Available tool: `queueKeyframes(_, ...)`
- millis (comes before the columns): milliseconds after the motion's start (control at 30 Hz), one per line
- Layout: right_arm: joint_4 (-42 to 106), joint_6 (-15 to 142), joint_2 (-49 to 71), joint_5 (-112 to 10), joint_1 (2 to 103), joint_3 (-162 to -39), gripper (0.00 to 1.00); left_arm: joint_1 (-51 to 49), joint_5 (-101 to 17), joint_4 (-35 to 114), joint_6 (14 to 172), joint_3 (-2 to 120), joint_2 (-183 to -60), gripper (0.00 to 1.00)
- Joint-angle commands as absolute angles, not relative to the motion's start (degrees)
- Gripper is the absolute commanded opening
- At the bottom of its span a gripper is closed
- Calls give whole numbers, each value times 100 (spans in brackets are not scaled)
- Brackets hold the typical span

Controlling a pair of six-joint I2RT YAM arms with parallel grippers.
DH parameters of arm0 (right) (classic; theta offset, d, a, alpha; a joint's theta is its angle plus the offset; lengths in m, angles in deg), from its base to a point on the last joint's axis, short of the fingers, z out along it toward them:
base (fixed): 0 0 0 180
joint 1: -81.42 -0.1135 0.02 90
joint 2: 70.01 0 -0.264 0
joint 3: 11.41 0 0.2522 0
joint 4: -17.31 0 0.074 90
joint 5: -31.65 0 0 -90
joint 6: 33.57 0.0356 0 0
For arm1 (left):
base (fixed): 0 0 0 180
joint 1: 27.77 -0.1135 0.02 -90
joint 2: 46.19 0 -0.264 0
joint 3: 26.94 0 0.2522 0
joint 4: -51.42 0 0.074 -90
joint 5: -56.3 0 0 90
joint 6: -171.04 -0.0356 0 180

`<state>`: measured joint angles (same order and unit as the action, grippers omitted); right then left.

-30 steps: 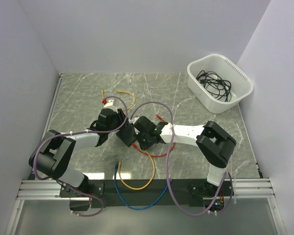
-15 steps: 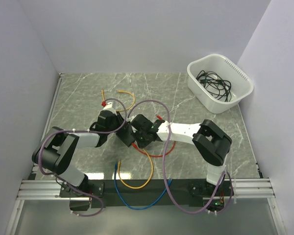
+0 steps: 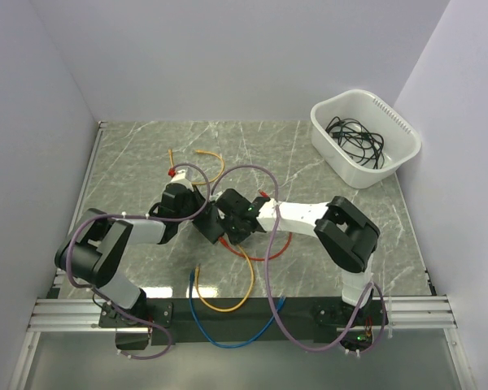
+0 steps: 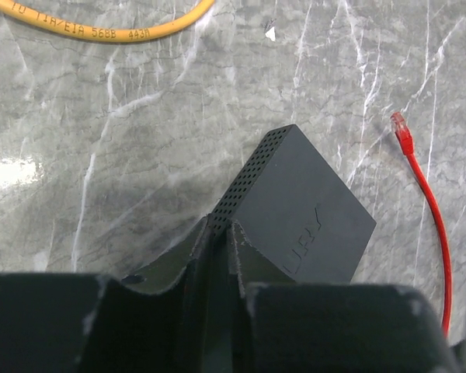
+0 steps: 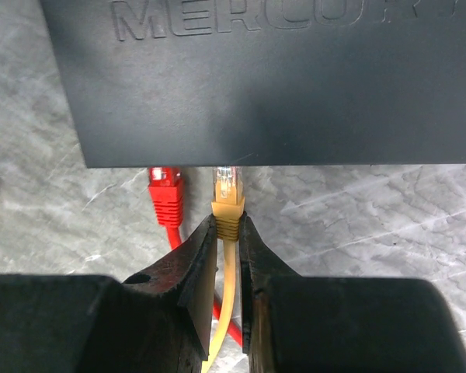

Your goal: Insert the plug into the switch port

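A white plastic tub [image 3: 337,161] holding tangled black cables [image 3: 358,138] sits at the marble tabletop's [image 3: 301,154] far right corner.

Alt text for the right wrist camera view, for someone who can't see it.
The right gripper pinches a yellow plug, its clear tip at the edge of the black switch. A red plug sits just left of it, over the marble table.
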<state>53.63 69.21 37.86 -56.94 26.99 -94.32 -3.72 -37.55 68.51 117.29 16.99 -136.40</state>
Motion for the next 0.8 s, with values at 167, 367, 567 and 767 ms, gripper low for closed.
queueKeyframes(167,5436,6935,3950,-5941,2755,-9777,0,-360,-4046,7149,11769,1591,-13777,14)
queueKeyframes(367,5480,6944,3976,-5941,2746,-9909,0,-360,-4081,7211,11778,1573,-13856,10)
queueKeyframes(567,5515,6961,3879,-5897,2755,-10040,0,-360,-4117,7272,11778,1547,-13970,7)
queueKeyframes(767,5515,7005,3783,-5879,2746,-10155,0,-352,-4134,7308,11795,1529,-14014,5)
